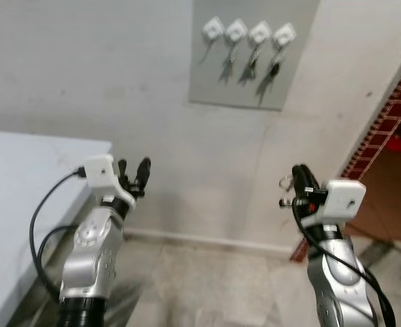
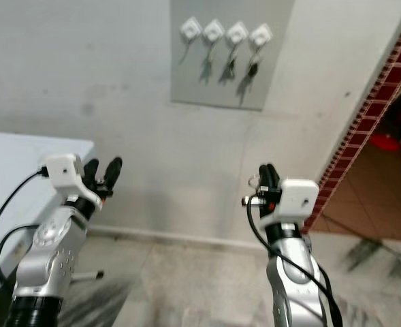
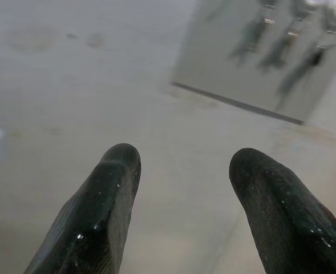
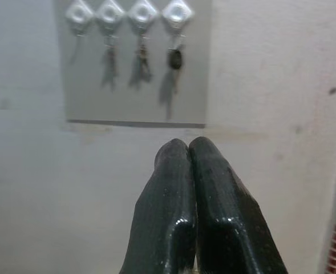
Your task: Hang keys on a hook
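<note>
Facing the grey wall panel (image 1: 254, 54) of four white diamond-shaped hooks (image 1: 236, 29).
Below it, my right gripper (image 1: 297, 175) is clenched; my left gripper (image 1: 133, 169) gapes. Dark keys (image 4: 175, 60) hang on the panel.

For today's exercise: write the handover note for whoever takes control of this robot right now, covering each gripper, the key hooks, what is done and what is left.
Left gripper: open, held up in front of the wall, nothing between its fingers.
Right gripper: fingers pressed together, raised at about the same height; a small metal ring sits beside them, but whether keys hang there is too small to tell.
Grey panel on the wall carries four white hooks. The three right-hand ones hold keys; the leftmost hook seems to carry none.
Done: three hooks filled. Left: probably the leftmost hook, once you confirm what the right gripper has.
</note>
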